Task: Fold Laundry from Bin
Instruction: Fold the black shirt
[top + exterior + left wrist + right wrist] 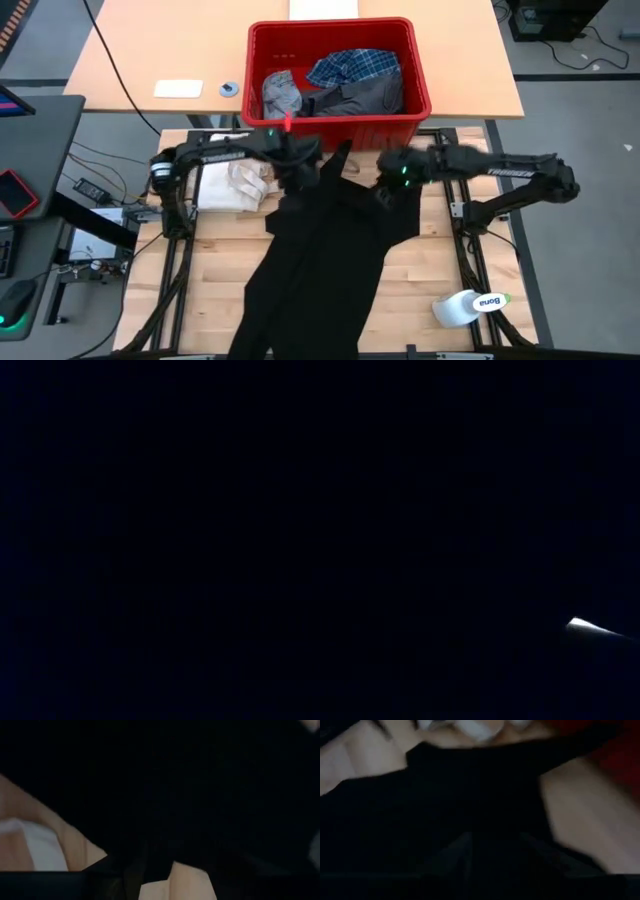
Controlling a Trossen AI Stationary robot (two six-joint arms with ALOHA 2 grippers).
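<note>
The big black garment (320, 250) lies spread out on the wooden table (450, 250), and its long end hangs off the near edge; its top end is bunched up just in front of the red bin (340, 118), right below both sets of fingers; the left gripper (300, 172) hovers well above the top left part of the black garment, and the right gripper (392, 180) hovers well above the top right part, so the cloth lies below the two; from above I cannot tell if the fingers are wide or pinched together, because black cloth and dark fingers run together; in the left wrist view the black garment (200, 795) fills almost everything in front of the fingers, with a bit of table beside it; in the right wrist view the black garment (470, 810) lies just past the fingers too; a cream-white cloth (238, 185) lies on the table just beside the left fingers, on their outer side; behind both sets of fingers the bin holds a plaid shirt (355, 66), a light grey garment (282, 93) and a dark grey garment (365, 97); far from the right fingers, near the table's front corner, is a white bottle (470, 306); the low view is nearly all dark.
</note>
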